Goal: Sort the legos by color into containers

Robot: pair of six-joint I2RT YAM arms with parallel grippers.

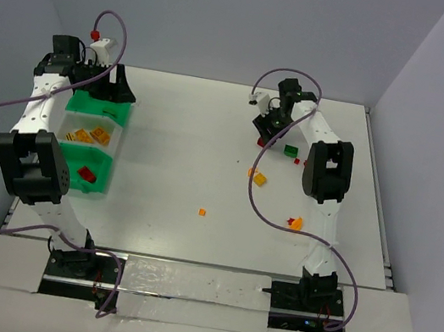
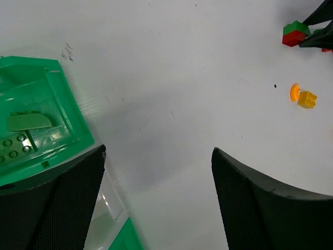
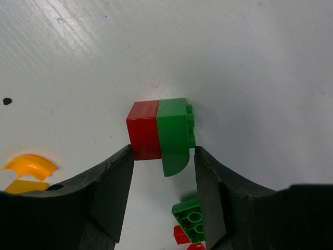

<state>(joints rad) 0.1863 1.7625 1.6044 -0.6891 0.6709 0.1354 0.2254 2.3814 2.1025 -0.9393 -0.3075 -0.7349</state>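
My right gripper (image 1: pixel 267 131) (image 3: pixel 162 149) is closing its fingertips on a red brick joined to a green brick (image 3: pixel 158 130), low over the table; the pair also shows in the left wrist view (image 2: pixel 294 34). My left gripper (image 1: pixel 109 84) (image 2: pixel 158 151) is wide open and empty, over the table beside the far green bin (image 1: pixel 119 118) (image 2: pixel 67 112). That bin holds green bricks (image 2: pixel 28 122). The whitish middle bin (image 1: pixel 68 123) holds yellow bricks (image 1: pixel 101 135). The near green bin (image 1: pixel 73 159) holds a red brick (image 1: pixel 87 174).
Loose bricks lie on the table: a green one (image 1: pixel 291 151) (image 3: pixel 190 219) with a small red one (image 3: pixel 181 234), a yellow one (image 1: pixel 259 177) (image 2: pixel 307 99), an orange curved piece (image 3: pixel 28 165), a tiny orange one (image 1: pixel 202 211), and an orange-red one (image 1: pixel 294 223) by the right arm.
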